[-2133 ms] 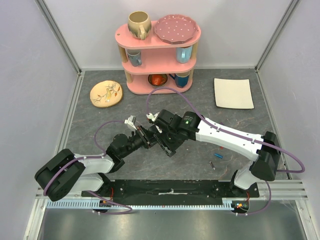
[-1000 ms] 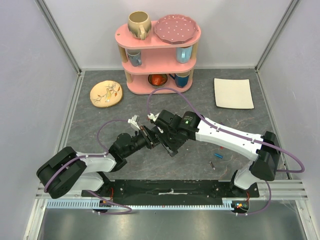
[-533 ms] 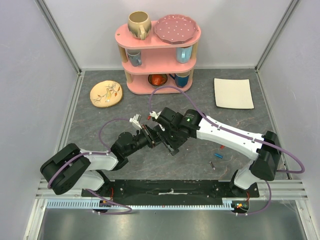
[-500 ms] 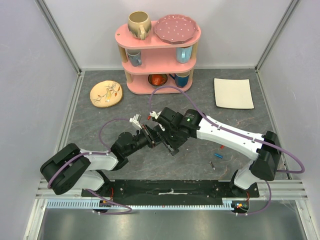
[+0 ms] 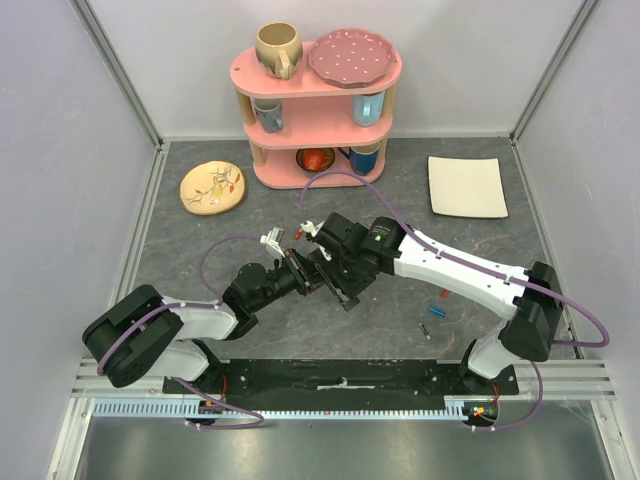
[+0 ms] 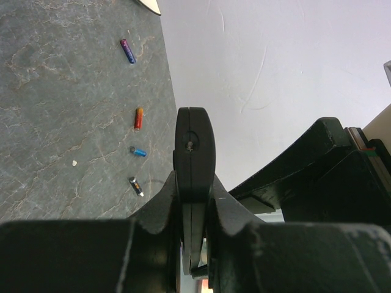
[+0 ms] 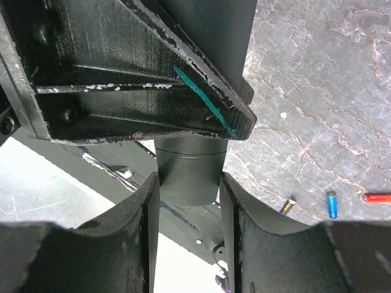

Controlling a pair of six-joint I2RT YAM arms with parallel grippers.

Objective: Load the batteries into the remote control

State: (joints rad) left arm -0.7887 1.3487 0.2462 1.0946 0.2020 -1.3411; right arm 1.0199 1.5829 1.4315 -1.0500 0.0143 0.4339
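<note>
Mid-table jammed — left gripper (image 6: 194, 131) nose-to-nose w/ right gripper (image 7: 188, 183) + remote control (image 7: 189, 160); shelf (image 5: 300, 86) blocks back.

The remote control (image 7: 186, 171), a dark flat bar, was held off the table (image 6: 61, 91), clamped across its width between the fingers of the right gripper (image 7: 187, 180). Its battery slot could not be made out. Five batteries were seen lying flat and apart on the grey surface: a red-orange battery (image 6: 138, 118), a blue battery (image 6: 138, 151), a dark grey battery (image 6: 135, 185) and, further off, a blue-purple battery (image 6: 127, 50), and a red one near the grippers, toward the shelf.
</note>
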